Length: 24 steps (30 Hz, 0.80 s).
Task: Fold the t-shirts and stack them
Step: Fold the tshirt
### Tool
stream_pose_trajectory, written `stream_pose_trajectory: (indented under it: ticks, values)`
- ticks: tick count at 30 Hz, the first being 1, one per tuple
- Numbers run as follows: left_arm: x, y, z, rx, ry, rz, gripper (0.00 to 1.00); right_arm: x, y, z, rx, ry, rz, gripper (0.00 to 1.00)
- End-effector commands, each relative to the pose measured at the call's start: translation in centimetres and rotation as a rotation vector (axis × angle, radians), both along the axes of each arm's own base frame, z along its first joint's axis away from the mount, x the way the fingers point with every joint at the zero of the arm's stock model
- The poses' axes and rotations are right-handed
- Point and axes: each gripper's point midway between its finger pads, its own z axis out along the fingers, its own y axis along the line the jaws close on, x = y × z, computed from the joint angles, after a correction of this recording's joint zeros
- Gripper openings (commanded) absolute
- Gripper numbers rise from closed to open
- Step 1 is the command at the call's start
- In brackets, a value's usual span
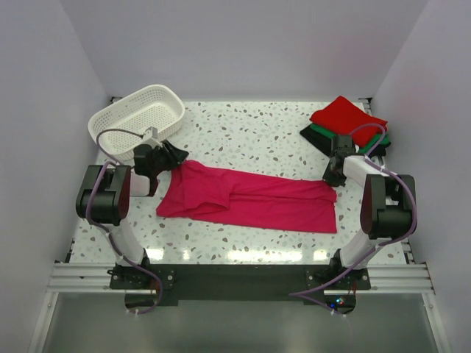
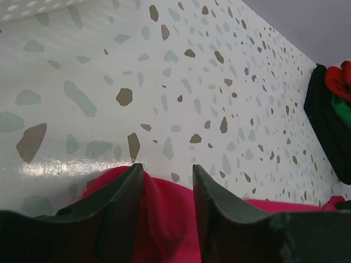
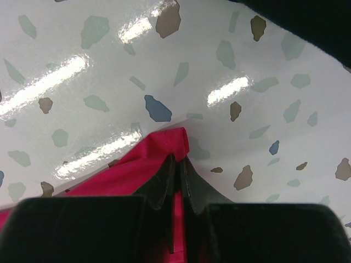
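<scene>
Basket point(image 1: 118, 110) far left — folded t-shirts point(image 1: 346, 118) far right, spread t-shirt point(image 1: 257, 202) between

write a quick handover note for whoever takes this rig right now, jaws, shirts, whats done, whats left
Left gripper: jaws apart, with a ridge of the magenta t-shirt between them at its left end; not clamped.
Right gripper: jaws shut on the shirt's right corner.
The magenta t-shirt lies as a long band across the middle of the table.
Done: red t-shirt, green t-shirt and black t-shirt are folded in a pile at the far right.
Left: fold the magenta one down and set it on that pile.
</scene>
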Motion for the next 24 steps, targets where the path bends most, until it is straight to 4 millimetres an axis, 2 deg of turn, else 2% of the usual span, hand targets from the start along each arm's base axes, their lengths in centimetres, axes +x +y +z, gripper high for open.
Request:
stream_pose_trajectory:
  ticks: [1,4,13,19,24]
  values:
    - [1.0,-0.7,1.6,-0.033,-0.046,-0.052,0.46,-0.2,-0.3,-0.1,-0.006,0.022,-0.013,0.0]
    - [0.8,-1.2,1.1,-0.048,-0.025,-0.078,0.46,-0.2,-0.3,0.0,-0.007,0.019,-0.011,0.0]
    - [1.1,0.2,0.2,0.044,0.034,-0.004,0.47,0.1,-0.1,0.2,0.004,0.006,-0.004,0.0]
    - [0.4,-0.8,-0.4,0.046,0.058,-0.03,0.47,0.2,0.1,0.3,0.015,-0.001,-0.003,0.0]
    - [0.2,-2.0,0.9,-0.013,0.002,-0.09,0.42,0.2,0.2,0.3,0.016,-0.002,0.003,0.0]
